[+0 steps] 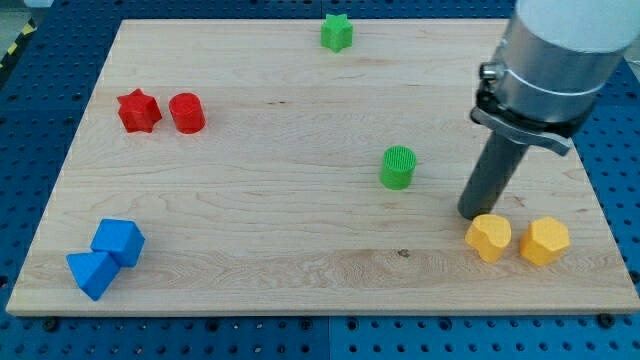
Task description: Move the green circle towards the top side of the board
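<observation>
Where a gripper would normally be reported, none is carried: the arm ends in a straight dark rod, so nothing is opened, closed or gripped. My tip (470, 213) is set down on the pale wooden board (270, 250) towards the view's right. It is seen just beside the upper left edge of a yellow block with rounded, faceted sides (489, 238); whether the two are touching cannot be told. A second yellow block, roughly hexagonal (545, 241), is placed near the first, further to the view's right.

The green ribbed circle, a short cylinder (398, 167), is found to the view's left of my tip and slightly higher, clearly apart from it. It is standing upright close to the middle of the board, well apart from the top edge. A green star-shaped block (337, 32) is set right by the top edge, left of the cylinder's line.

At the view's left, a red star block (138, 110) and a red cylinder (187, 113) are placed just beside each other. Near the bottom left corner, two blue faceted blocks are seen touching: one cube-like (120, 241), the other wedge-like (91, 274) below and to its left.

No containers are shown; all blocks are resting directly on the board, which is laid over a blue perforated surface (60, 60).
</observation>
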